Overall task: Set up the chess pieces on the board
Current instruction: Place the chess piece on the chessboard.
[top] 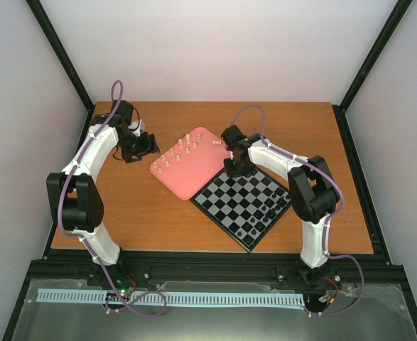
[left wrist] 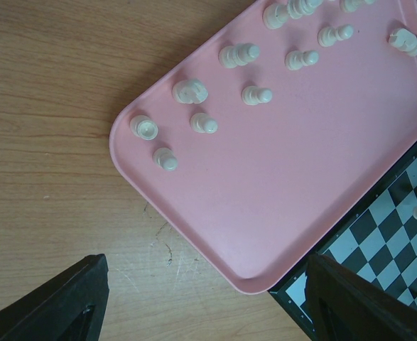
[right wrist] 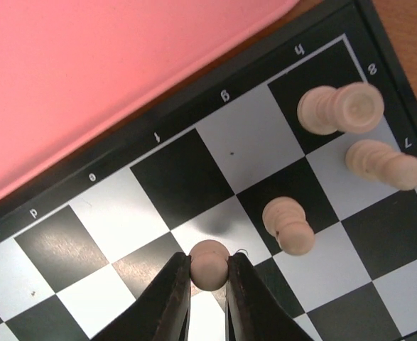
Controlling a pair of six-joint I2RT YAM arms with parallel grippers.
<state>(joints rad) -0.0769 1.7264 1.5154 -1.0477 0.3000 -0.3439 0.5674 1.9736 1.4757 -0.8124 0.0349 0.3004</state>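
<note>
A robotics lab cell: plain white panels [top: 215, 50] in black framing [top: 62, 57] enclose a wooden table [top: 158, 220].

The board [top: 231, 200] is checked black and light grey inside a thin black border with pale lettering. The chess pieces [left wrist: 240, 55] are plain cream and black. The tray [left wrist: 279, 192] is solid pink and the surface [top: 151, 220] is orange-brown woodgrain. The arms [top: 101, 241] are white and black, with purple cables [top: 339, 195].

Black-and-grey checked board [top: 245, 201], flat, turned cornerwise, right of centre. Cream chess pieces [left wrist: 194, 91]: about a dozen scattered on pink tray [left wrist: 265, 206] against its far-left edge; three upright near far corner.
</note>
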